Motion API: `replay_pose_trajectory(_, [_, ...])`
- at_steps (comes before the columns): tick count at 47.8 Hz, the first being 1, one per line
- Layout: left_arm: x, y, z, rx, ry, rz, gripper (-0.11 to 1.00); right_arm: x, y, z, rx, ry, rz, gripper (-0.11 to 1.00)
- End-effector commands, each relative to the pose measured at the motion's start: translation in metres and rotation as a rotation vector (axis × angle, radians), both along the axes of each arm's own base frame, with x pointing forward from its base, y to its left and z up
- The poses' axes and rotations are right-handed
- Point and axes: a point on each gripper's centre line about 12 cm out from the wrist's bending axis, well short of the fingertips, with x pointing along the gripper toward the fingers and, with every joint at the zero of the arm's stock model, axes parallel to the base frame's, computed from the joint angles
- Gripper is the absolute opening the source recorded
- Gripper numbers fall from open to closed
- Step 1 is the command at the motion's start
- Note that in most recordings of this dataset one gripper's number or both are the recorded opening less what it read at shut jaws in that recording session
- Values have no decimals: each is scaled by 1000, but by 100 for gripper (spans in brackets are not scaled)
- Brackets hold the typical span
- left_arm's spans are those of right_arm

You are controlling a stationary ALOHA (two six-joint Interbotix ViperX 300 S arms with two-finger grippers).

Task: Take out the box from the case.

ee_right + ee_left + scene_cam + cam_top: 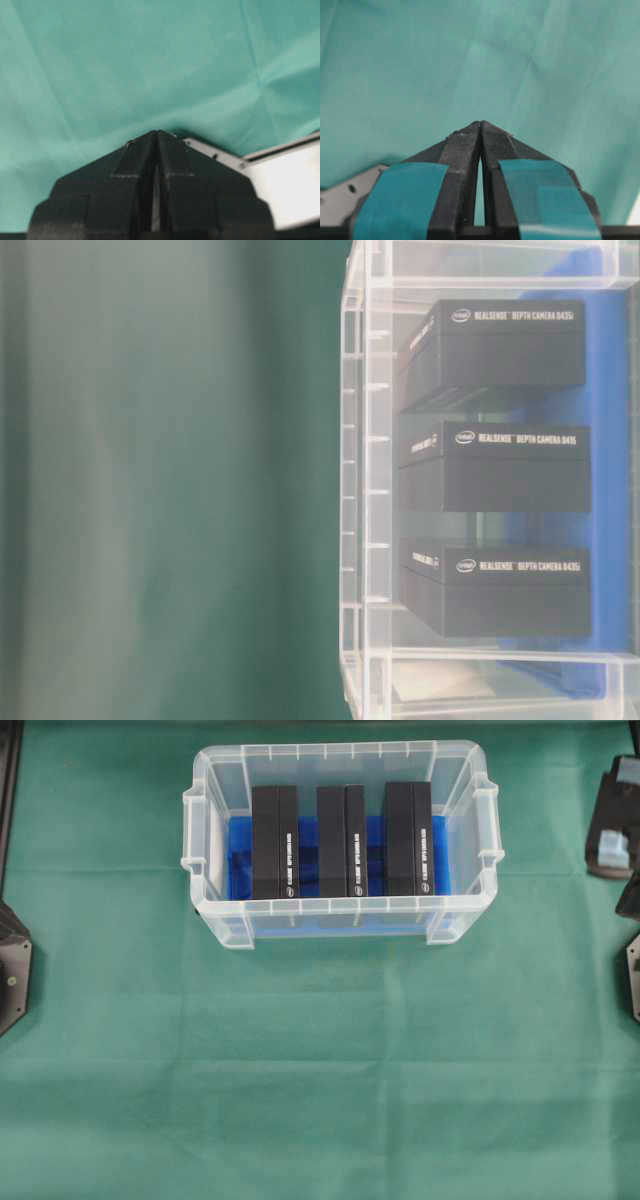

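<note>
The case (340, 750), a clear plastic tub with a blue bottom, stands at the back middle of the green cloth. Inside it three black boxes stand side by side: left (275, 840), middle (342, 840), right (408, 838). The table-level view shows the same boxes (495, 465) through the case wall (365, 490), with white lettering on their sides. My left gripper (480, 123) is shut with nothing in it, over bare green cloth. My right gripper (156, 132) is shut too, fingertips touching, holding nothing. Neither gripper is near the case.
Green cloth (320, 1070) covers the whole table. Black arm bases sit at the left edge (12, 965) and right edge (632, 975). A dark part of one of my arms with pale patches shows at the back right. A white plate (285, 185) shows beside the right gripper.
</note>
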Motion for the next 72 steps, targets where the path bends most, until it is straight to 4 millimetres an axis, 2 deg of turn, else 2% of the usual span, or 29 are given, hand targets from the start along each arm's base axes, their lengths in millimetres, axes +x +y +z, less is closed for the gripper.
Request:
replay_pose_trajectory(1, [6,0,6,-40,-6,66,2,3,-2,7,8,-22,-104,0])
replay_pose_trajectory(6, [9,0,3,-100,18,178,2,0,-6,6,21,-6,-315,0])
replay_pose_trajectory(14, [9,4,-2,-235,78,478,2,-2,-10,4,43,0,-603,0])
replay_pose_trajectory(20, [5,5,-5,-314,113,678,1,-1,-9,2,60,-1,-712,0])
replay_pose_trajectory(30, [4,7,-5,-363,115,808,1,-1,-10,0,73,17,-881,0])
replay_pose_trajectory(44, [4,13,-5,-360,111,847,2,2,-11,1,82,-9,-893,0])
replay_pose_trajectory(53, [1,31,-4,-324,101,887,1,1,-25,2,62,-29,-941,0])
replay_pose_trajectory(60, [-1,47,-3,-295,90,909,2,-2,-43,2,51,-31,-952,0])
replay_pose_trajectory(72, [-5,74,1,-245,81,944,1,-2,-87,1,21,-49,-973,0])
